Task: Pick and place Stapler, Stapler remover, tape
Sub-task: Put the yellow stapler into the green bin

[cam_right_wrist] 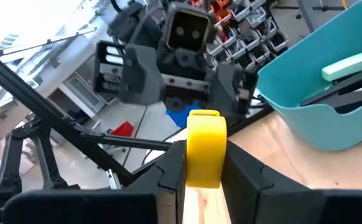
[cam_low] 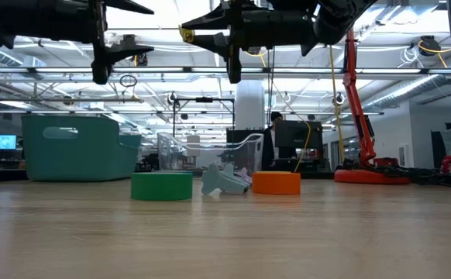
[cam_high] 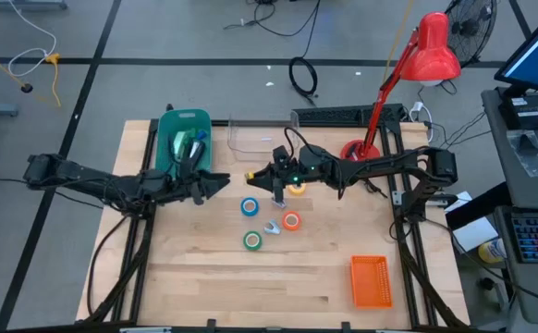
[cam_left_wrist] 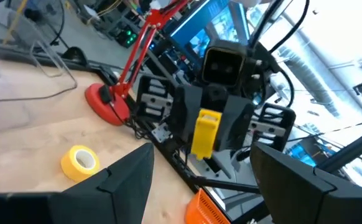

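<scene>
My right gripper [cam_high: 250, 176] is above the table's middle, pointing left, shut on a small yellow thing [cam_right_wrist: 205, 149]. What that thing is I cannot tell. My left gripper [cam_high: 223, 182] faces it from the left, open and with nothing between its fingers [cam_left_wrist: 131, 171]. On the table below lie the blue [cam_high: 250, 206], orange [cam_high: 291, 220], green [cam_high: 252, 240] and yellow [cam_left_wrist: 80, 163] tape rolls. The grey stapler remover [cam_high: 274, 227] is between the green and orange rolls. A pale green and black thing [cam_right_wrist: 349, 65] that looks like the stapler lies in the teal bin [cam_high: 184, 139]. My right gripper pinches the yellow thing's two flat sides [cam_right_wrist: 190, 163] between its two fingers, which point level toward the table's left. The thing stands on edge, and its rounded end [cam_right_wrist: 204, 118] sticks out past the fingertips. It is lifted well clear of the table.
A clear container [cam_high: 255, 137] stands to the right of the teal bin at the far edge. A red desk lamp [cam_high: 357, 151] stands at the far right. An orange basket [cam_high: 371, 280] sits near the front right. Bare wood lies at the front left.
</scene>
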